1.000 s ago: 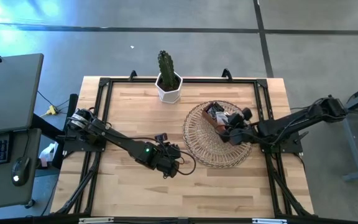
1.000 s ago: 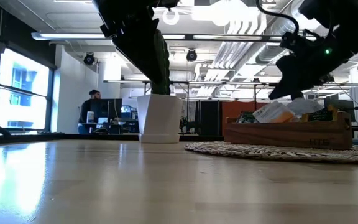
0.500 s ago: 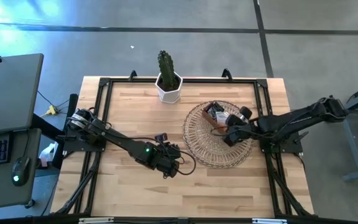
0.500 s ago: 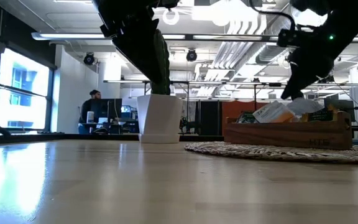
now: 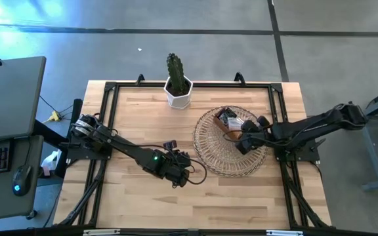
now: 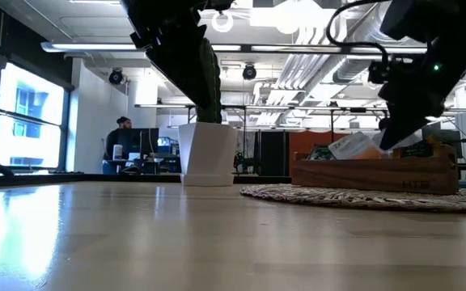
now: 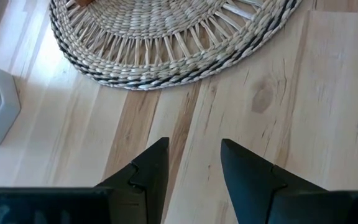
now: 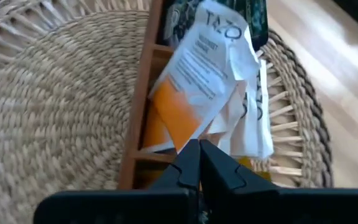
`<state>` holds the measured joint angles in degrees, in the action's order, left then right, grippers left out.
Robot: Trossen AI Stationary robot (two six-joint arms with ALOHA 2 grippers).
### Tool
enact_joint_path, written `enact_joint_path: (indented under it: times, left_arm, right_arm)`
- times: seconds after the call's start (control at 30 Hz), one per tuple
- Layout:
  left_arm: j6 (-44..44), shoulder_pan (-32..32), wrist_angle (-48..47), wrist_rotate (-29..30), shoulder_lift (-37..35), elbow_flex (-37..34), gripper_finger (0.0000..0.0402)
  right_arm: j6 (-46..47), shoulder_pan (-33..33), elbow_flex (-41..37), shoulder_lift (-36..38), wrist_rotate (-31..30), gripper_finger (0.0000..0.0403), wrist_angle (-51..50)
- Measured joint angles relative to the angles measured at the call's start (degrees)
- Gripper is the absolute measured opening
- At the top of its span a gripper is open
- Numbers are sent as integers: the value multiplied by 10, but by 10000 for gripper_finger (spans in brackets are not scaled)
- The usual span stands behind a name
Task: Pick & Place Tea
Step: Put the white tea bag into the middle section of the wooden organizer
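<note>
Several tea sachets stand tilted in a brown wooden box [image 8: 143,93] on a round wicker tray [image 5: 212,154]. The uppermost is a white-and-orange sachet [image 8: 197,74], with black-and-green ones behind it. My right gripper [image 8: 197,149] is over the tray's right half, shut at that sachet's near corner. In the low view it [image 6: 395,137] hangs just above the box [image 6: 370,174]. My left gripper [image 7: 194,155] stands open over bare wood near the tray's left rim [image 7: 166,74], with nothing between its fingers. My right gripper has its two fingertips shut on each other beside the white-and-orange sachet's orange corner [image 8: 180,142], with nothing seen between them. The fingers come from the table's right side, slanting down. The sachet leans tilted out of the box, its other end among the other sachets.
A cactus in a white pot [image 5: 178,92] stands at the table's far edge, left of the tray. A black frame [image 5: 110,98] runs around the tabletop. Bare wood lies across the near half of the table [image 5: 195,210]. A person sits far off in the room [image 6: 120,145].
My right gripper has come down toward the wooden box and shut at the white-and-orange sachet. The sachets stay in the box.
</note>
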<state>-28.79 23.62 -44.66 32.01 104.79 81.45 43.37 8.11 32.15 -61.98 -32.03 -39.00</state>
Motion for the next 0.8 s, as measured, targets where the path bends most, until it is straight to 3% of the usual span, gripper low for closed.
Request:
enact_joint_path:
  times: [0.47, 0.67, 0.8]
  left_arm:
    - [15, 0, 0, 0, 0, 0, 143]
    - [15, 0, 0, 0, 0, 0, 143]
    - [15, 0, 0, 0, 0, 0, 143]
  right_arm:
    - [-108, -51, -39, 0, 68, 1, 174]
    - [-122, -52, 8, 2, 78, 1, 88]
    - [-138, -52, 49, 2, 48, 1, 56]
